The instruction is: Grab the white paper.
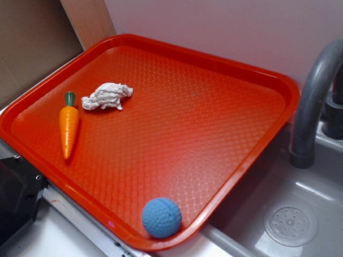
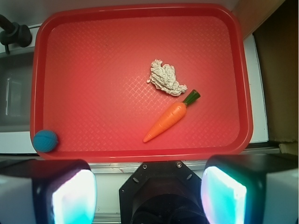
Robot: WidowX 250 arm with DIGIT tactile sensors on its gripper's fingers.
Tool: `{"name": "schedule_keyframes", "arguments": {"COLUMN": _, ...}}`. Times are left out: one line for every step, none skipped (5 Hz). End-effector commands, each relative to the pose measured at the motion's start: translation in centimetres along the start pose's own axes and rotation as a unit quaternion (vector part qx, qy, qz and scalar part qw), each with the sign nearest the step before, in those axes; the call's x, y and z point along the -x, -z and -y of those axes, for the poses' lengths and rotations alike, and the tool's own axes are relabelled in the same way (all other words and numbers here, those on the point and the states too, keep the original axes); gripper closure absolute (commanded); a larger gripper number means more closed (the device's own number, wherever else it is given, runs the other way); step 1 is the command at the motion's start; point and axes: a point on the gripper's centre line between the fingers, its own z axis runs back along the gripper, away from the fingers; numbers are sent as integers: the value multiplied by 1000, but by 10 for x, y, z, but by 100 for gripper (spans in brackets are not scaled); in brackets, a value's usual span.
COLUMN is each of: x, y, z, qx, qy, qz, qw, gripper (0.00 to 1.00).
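Looking down, I see my gripper (image 2: 148, 193) spread wide, holding nothing, above the tray's (image 2: 140, 154) near rim. Paper (image 2: 165, 78) lies on the tray, just beside the carrot's (image 2: 169, 117) green top; ball (image 2: 46, 141) sits cornered.

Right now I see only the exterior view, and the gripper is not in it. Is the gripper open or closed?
Observer: The gripper is open, with nothing between its fingers.
Operator: Is it already over the crumpled white tissue paper?
Observer: No. In the wrist view it hangs outside the rim of the red plastic tray, high above it.
Operator: What lies between it and the paper?
Observer: The orange toy carrot; the white paper is just beyond the carrot's green top.
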Motion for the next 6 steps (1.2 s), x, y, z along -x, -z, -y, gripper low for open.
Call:
{"name": "schedule_keyframes", "arguments": {"x": 0, "y": 0, "z": 0, "qx": 0, "qy": 0, "qz": 0, "qw": 1000, "gripper": 0}}
{"name": "schedule_keyframes", "arguments": {"x": -17, "y": 23, "z": -5, "qx": -16, "qy": -63, "qz": 26, "qw": 998, "gripper": 0}}
{"name": "schedule_keyframes", "arguments": {"x": -37, "y": 56, "z": -16, "qx": -36, "qy": -89, "qz": 42, "qw": 994, "gripper": 0}}
{"name": "schedule_keyframes", "arguments": {"x": -59, "y": 88, "z": -28, "qx": -37, "qy": -72, "qz": 59, "qw": 995, "gripper": 0}}
{"name": "schedule_keyframes", "arguments": {"x": -87, "y": 120, "z": -36, "qx": -47, "qy": -19, "qz": 80, "qw": 996, "gripper": 0}}
{"name": "schedule_keyframes", "arguments": {"x": -100, "y": 151, "z": -38, "qx": -72, "qy": 13, "qz": 69, "qw": 995, "gripper": 0}}
